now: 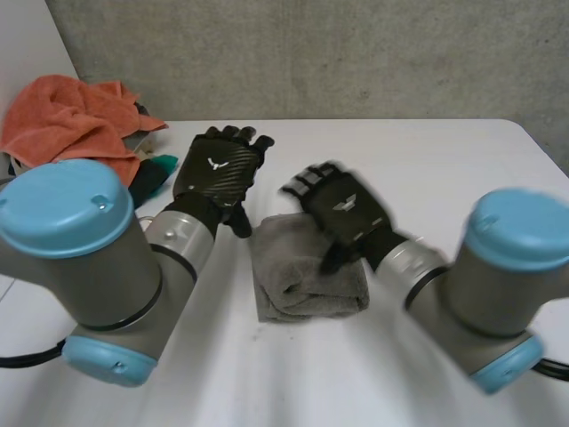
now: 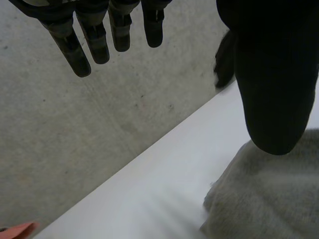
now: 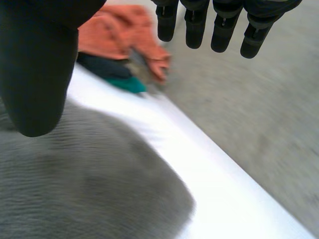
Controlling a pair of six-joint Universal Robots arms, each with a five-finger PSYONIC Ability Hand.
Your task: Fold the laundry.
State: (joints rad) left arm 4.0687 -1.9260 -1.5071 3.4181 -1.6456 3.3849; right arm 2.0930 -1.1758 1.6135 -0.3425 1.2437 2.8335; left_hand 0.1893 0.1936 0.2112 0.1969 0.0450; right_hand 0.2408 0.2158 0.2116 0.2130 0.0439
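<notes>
a folded grey towel (image 1: pixel 300 286) lay mid-frame on the white table (image 1: pixel 436 156); left hand (image 1: pixel 216 169) beside it, right hand (image 1: pixel 345 209) over it, both spread wide, empty.

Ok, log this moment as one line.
grey towel: folded, centre | left hand: open, beside it | right hand: open, over it | laundry pile: far left

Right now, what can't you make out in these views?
1. Head view: the right hand is blurred and covers the grey towel's far edge; contact cannot be told.
2. Head view: dark and teal pieces beside the orange cloth are partly hidden by it and the left arm; their kind is unclear.
3. Left wrist view: the left hand's thumb covers part of the towel; the rest runs off the edge.
</notes>
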